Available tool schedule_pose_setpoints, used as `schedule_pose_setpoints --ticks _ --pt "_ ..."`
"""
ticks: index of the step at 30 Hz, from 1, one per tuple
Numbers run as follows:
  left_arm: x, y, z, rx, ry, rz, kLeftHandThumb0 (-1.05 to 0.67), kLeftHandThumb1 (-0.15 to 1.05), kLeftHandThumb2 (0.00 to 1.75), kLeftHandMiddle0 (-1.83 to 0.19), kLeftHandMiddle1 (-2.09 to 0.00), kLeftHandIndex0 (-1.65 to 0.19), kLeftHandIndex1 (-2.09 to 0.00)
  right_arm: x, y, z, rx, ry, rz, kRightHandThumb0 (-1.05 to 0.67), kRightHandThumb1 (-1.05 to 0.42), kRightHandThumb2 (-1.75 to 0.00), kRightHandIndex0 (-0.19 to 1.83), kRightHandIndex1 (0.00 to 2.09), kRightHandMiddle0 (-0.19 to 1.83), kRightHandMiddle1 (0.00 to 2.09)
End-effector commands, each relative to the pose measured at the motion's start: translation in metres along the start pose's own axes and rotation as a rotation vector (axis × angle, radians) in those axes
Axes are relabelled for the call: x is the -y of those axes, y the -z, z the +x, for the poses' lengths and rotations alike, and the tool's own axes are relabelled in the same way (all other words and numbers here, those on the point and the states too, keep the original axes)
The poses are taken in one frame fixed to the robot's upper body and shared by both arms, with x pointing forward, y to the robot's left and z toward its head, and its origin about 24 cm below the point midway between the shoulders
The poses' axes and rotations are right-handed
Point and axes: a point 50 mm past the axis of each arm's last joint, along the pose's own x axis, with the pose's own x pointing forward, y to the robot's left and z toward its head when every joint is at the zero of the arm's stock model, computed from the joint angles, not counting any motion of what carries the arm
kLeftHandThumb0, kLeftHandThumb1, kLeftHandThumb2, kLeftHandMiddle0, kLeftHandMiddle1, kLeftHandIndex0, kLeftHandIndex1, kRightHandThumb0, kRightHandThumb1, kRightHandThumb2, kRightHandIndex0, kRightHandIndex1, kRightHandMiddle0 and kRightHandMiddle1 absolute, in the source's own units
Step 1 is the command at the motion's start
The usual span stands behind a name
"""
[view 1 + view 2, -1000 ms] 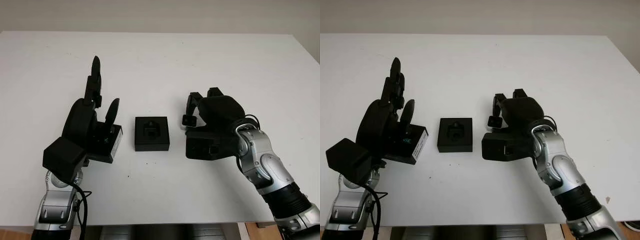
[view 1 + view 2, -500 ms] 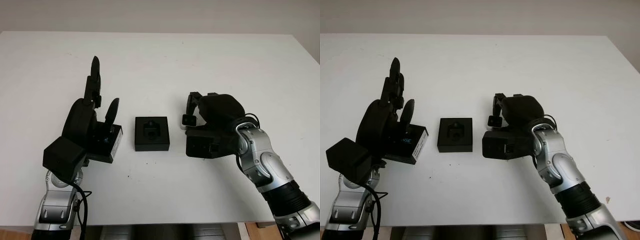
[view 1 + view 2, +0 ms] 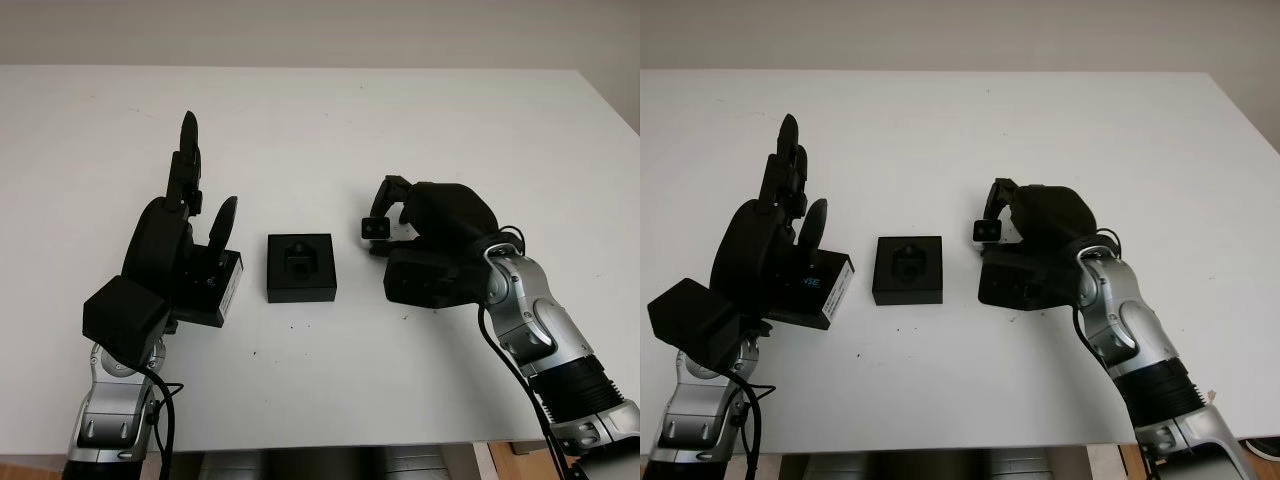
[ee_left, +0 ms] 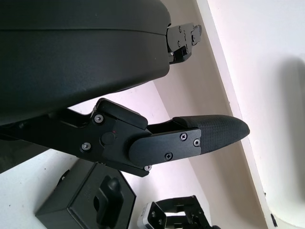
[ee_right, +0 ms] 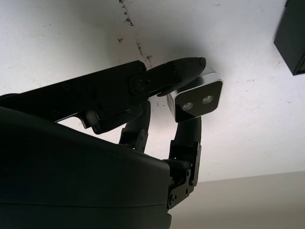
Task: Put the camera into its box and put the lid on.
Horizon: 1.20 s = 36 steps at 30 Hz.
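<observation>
The open black box (image 3: 301,267) with its dark foam insert sits at the table's middle; it also appears in the left wrist view (image 4: 90,202). To its right, my right hand (image 3: 388,212) is shut on the small silver camera (image 3: 377,228), held just above the table with its two lenses facing up. The right wrist view shows the camera (image 5: 196,100) pinched between fingertips (image 5: 188,64). My left hand (image 3: 205,205) is open, left of the box, standing over the black lid (image 3: 222,290), which lies on the table with its white label side toward the box.
The white table (image 3: 330,130) stretches wide behind the box, with its front edge (image 3: 330,447) near both arms. A few small dark specks (image 3: 256,352) lie in front of the box.
My right hand has drawn slightly right, away from the box. The left hand, lid and box have not moved.
</observation>
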Motion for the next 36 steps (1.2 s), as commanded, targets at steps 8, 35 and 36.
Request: schedule_pose_setpoints --ticks 8,35,36 --pt "0.0 -0.003 -0.002 0.004 0.001 0.01 -0.76 1.05 0.6 0.19 0.0 0.19 0.0 0.013 0.0 0.003 0.029 0.037 0.087 -0.42 -1.05 -0.16 0.41 0.15 0.33 1.43" --pt "0.0 -0.003 -0.001 0.009 -0.005 0.003 -0.76 1.05 0.6 0.19 0.0 0.19 0.0 0.025 -0.047 -0.012 0.296 0.086 0.437 -0.41 -1.05 -0.23 0.19 0.03 0.29 1.47" --pt "0.0 -0.003 -0.001 0.008 -0.005 0.003 -0.77 1.05 0.6 0.19 0.0 0.19 0.0 0.024 -0.049 -0.012 0.298 0.085 0.441 -0.41 -1.05 -0.23 0.19 0.03 0.29 1.48"
